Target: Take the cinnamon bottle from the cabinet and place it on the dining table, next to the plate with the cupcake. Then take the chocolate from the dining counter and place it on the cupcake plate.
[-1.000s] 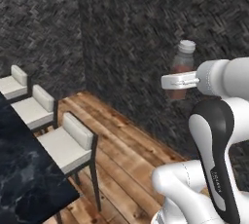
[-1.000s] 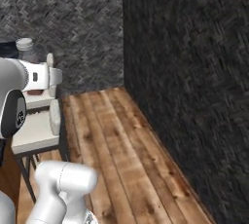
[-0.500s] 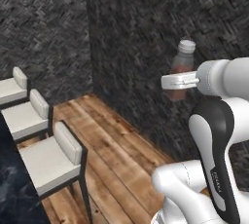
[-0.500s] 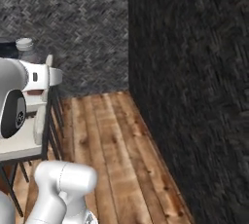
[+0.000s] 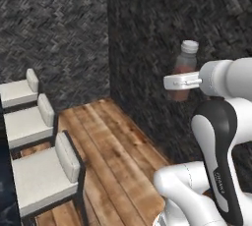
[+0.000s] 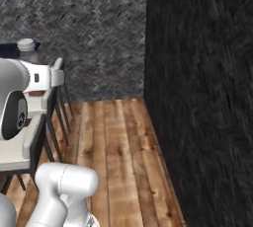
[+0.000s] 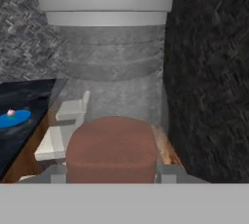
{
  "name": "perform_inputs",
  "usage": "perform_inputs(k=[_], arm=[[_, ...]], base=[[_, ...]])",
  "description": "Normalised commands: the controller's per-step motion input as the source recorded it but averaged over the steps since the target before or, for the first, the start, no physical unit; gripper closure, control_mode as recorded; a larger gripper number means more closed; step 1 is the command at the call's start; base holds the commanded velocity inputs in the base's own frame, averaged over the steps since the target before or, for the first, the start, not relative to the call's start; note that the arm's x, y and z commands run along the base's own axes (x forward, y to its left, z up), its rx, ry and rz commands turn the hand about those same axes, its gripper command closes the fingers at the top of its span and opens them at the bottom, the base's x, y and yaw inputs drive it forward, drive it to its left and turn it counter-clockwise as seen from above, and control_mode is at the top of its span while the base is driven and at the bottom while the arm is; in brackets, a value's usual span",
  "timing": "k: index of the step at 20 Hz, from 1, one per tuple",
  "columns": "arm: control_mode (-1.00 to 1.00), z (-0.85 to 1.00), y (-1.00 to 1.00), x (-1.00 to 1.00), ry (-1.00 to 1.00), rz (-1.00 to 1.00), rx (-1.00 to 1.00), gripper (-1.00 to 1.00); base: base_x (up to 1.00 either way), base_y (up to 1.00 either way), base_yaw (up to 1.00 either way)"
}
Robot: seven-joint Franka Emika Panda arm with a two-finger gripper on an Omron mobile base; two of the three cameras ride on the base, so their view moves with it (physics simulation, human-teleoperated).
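Note:
The cinnamon bottle [image 5: 185, 69] is clear with a white cap and brown powder, and it hangs upright in the air before the dark wall. My gripper [image 5: 180, 81] is shut on its lower body. In the right base view its cap [image 6: 26, 45] pokes up behind my arm. The hand view has the bottle [image 7: 111, 96] close up, cap at the top. Past the bottle on the left, a blue plate with the pink-topped cupcake [image 7: 11, 117] sits on the dark dining counter [image 7: 26, 99]. The chocolate is out of view.
Three white chairs [image 5: 34, 122] stand in a row at the left over a wooden floor [image 5: 113, 146]. A dark herringbone wall [image 6: 202, 97] runs close along the right side. One white chair [image 6: 27, 142] sits just behind my arm.
The whole scene has shifted in both base views as the base drives: the wall corner slid right and the chairs came nearer. The bottle stays held in the same pose.

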Motion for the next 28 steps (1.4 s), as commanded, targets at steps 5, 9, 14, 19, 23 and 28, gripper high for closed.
perform_inputs(k=[5,9,14,19,23,28], arm=[[1.00,0.00,0.00,0.00,0.00,0.00,0.00,1.00],[1.00,0.00,0.00,0.00,0.00,0.00,0.00,1.00],[1.00,0.00,0.00,0.00,0.00,0.00,0.00,1.00],[1.00,0.00,0.00,0.00,0.00,0.00,0.00,1.00],[1.00,0.00,0.00,0.00,0.00,0.00,0.00,1.00],[1.00,0.00,0.00,0.00,0.00,0.00,0.00,1.00]], base=[[0.64,-0.21,0.36],[0.67,-0.28,0.28],[0.68,-0.29,0.27],[0.68,-0.30,0.26],[0.67,-0.28,0.29],[0.66,-0.27,0.29]])
